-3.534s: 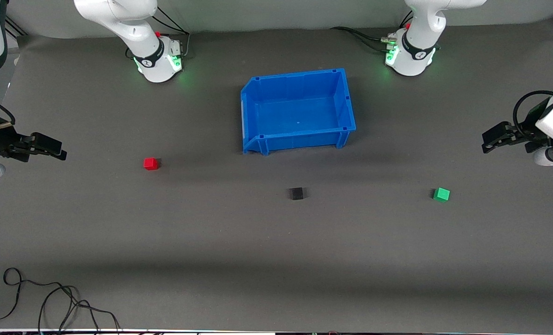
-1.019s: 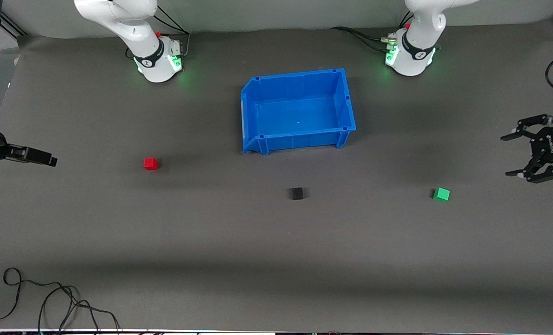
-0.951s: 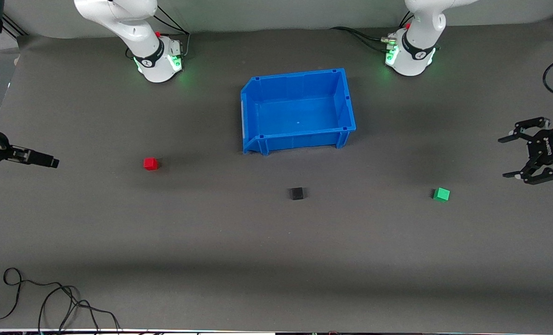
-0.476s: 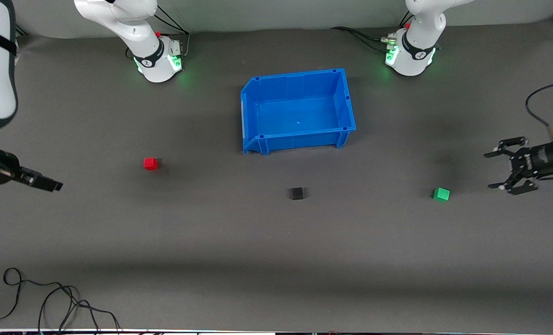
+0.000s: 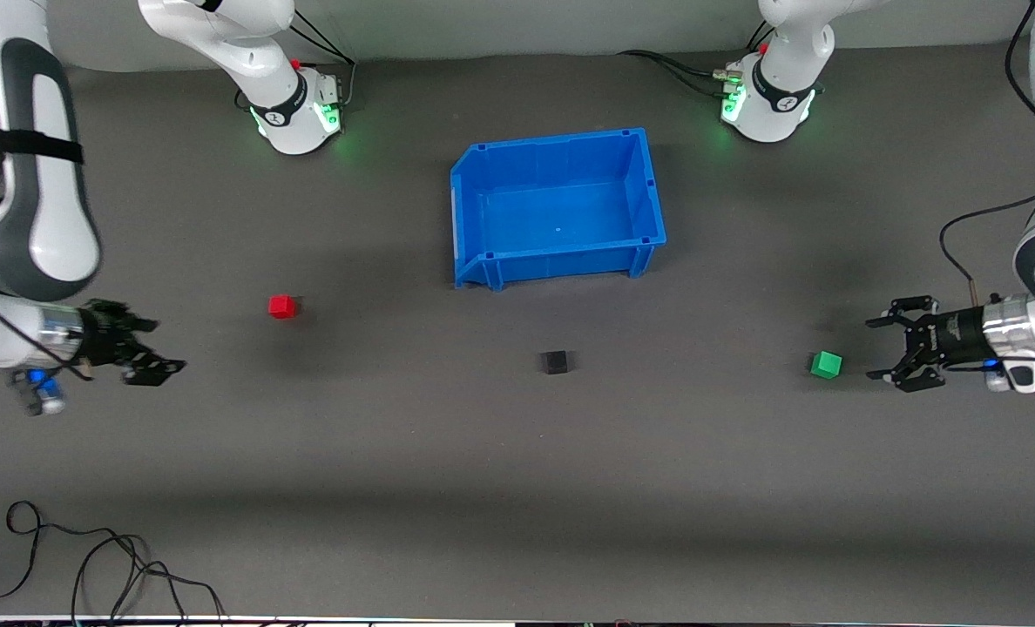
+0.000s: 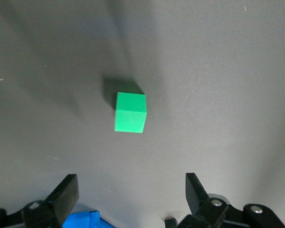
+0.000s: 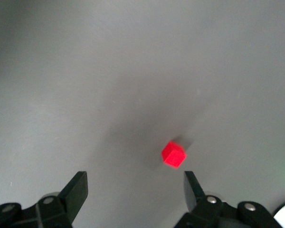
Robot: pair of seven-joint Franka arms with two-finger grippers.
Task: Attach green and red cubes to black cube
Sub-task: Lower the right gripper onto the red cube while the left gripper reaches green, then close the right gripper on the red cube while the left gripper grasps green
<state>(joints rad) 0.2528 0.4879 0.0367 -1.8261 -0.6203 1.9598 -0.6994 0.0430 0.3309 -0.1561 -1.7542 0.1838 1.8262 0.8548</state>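
The green cube (image 5: 826, 365) lies on the grey mat toward the left arm's end of the table; it also shows in the left wrist view (image 6: 130, 112). My left gripper (image 5: 876, 348) is open and empty beside it, a short way off. The red cube (image 5: 281, 306) lies toward the right arm's end and shows in the right wrist view (image 7: 174, 155). My right gripper (image 5: 158, 347) is open and empty, well apart from the red cube. The black cube (image 5: 555, 362) lies between the two coloured cubes, nearer to the front camera than the bin.
An empty blue bin (image 5: 648, 192) stands in the middle of the mat, between the two arm bases. A loose black cable (image 5: 91, 566) lies at the mat's edge nearest the front camera, at the right arm's end.
Both grippers have come in from the table's ends toward the cubes and lowered. The left one now sits close beside the green cube. The cubes have not moved.
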